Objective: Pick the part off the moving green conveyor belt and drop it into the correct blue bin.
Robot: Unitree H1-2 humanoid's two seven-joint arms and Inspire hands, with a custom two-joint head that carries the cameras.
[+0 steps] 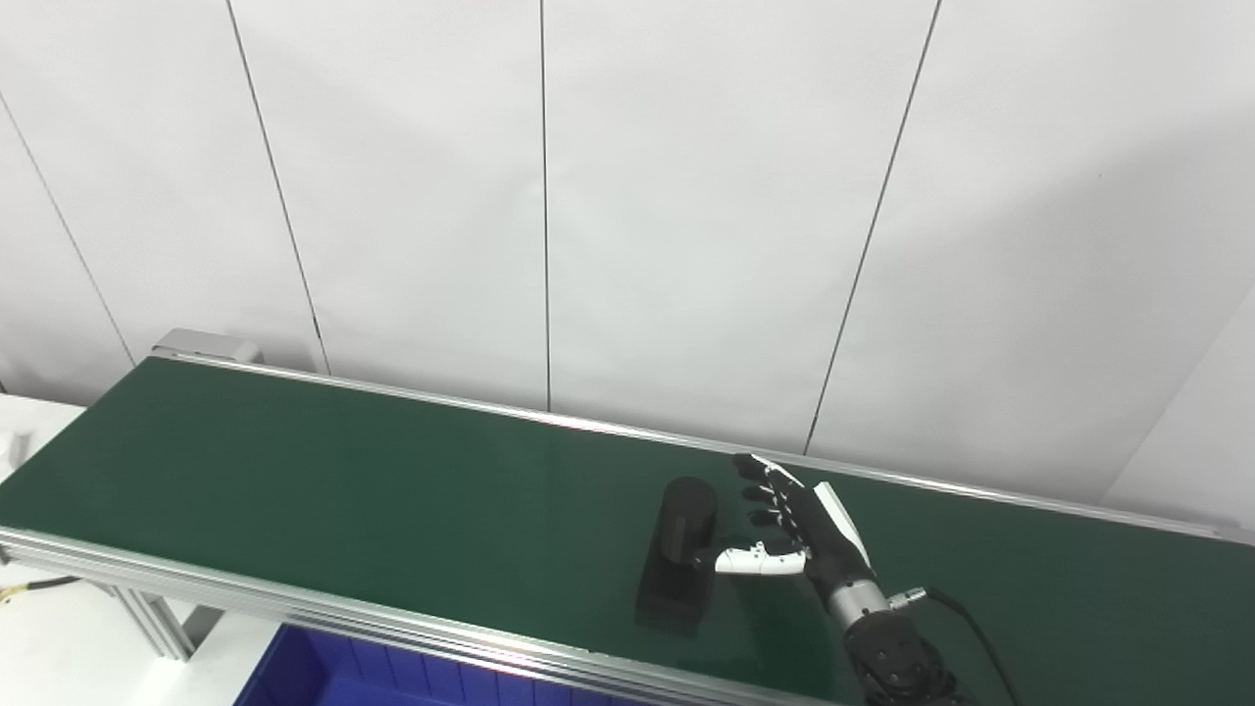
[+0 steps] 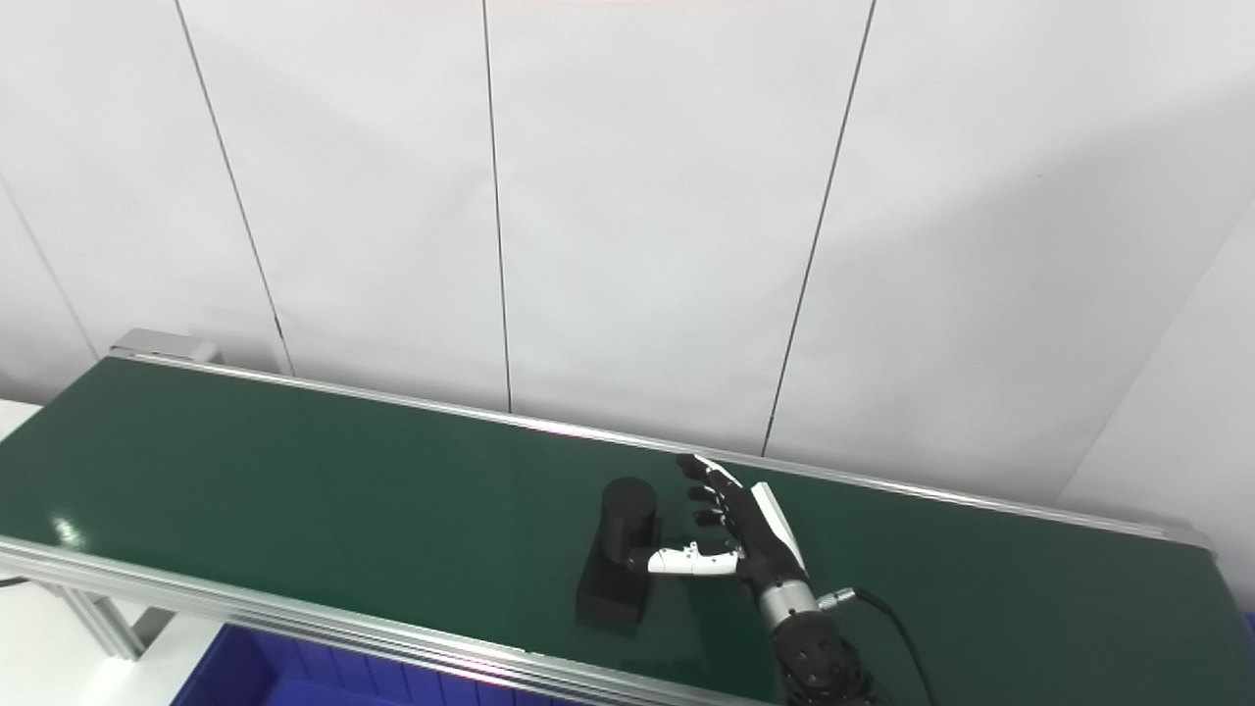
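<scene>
A black part, a cylinder joined to a blocky base, lies on the green conveyor belt near its front rail. My right hand hovers just right of it, open, fingers spread and pointing to the far side. Its white thumb reaches left and touches or nearly touches the part's side. The same part and right hand show in the right eye view. My left hand is not in view.
A blue bin peeks in below the belt's front rail at the bottom left. Aluminium rails edge the belt front and back. A white panelled wall stands behind. A black cable trails from my right wrist.
</scene>
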